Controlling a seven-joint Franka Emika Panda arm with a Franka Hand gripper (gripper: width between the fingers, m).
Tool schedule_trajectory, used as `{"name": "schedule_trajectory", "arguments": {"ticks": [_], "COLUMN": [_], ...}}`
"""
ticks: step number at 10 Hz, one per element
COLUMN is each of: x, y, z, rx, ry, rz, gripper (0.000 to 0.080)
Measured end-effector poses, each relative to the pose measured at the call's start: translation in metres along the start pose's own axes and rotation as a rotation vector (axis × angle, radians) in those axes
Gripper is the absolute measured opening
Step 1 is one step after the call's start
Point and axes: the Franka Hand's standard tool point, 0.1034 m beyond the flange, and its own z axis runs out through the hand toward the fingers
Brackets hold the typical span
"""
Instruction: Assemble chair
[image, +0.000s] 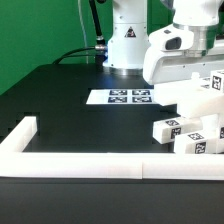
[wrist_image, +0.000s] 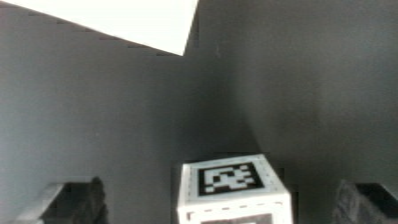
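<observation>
**A:** Parts are sitting in a cluster at the exterior view's right, near the white border wall (image: 100, 165); you are hanging over them with the gripper (wrist_image: 217, 200) spread wide and holding nothing.

**B:** So which step am I working on?

**A:** Judging by the layout, you are lining up a first pick. Nothing looks joined yet. In the wrist view, a tagged white block (wrist_image: 231, 188) is lying between your two dark fingertips (wrist_image: 71, 200), apart from both (which chair part it is, I cannot tell).

**B:** And the next move?

**A:** You are probably needing to descend straight, keeping that block centred between the fingers, then clamp across its sides. Neighbouring chair parts (image: 190, 130) are crowding close, so a finger could nudge one. The marker board (image: 120, 97) is lying well apart, near the arm's base.
</observation>
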Motion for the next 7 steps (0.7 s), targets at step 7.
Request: {"name": "schedule_trajectory", "arguments": {"ticks": [7], "x": [0.0060], "y": [0.0007], "z": [0.0046], "rx": [-0.004], "ry": [-0.001], "rz": [0.001], "gripper": [0.0521]}}
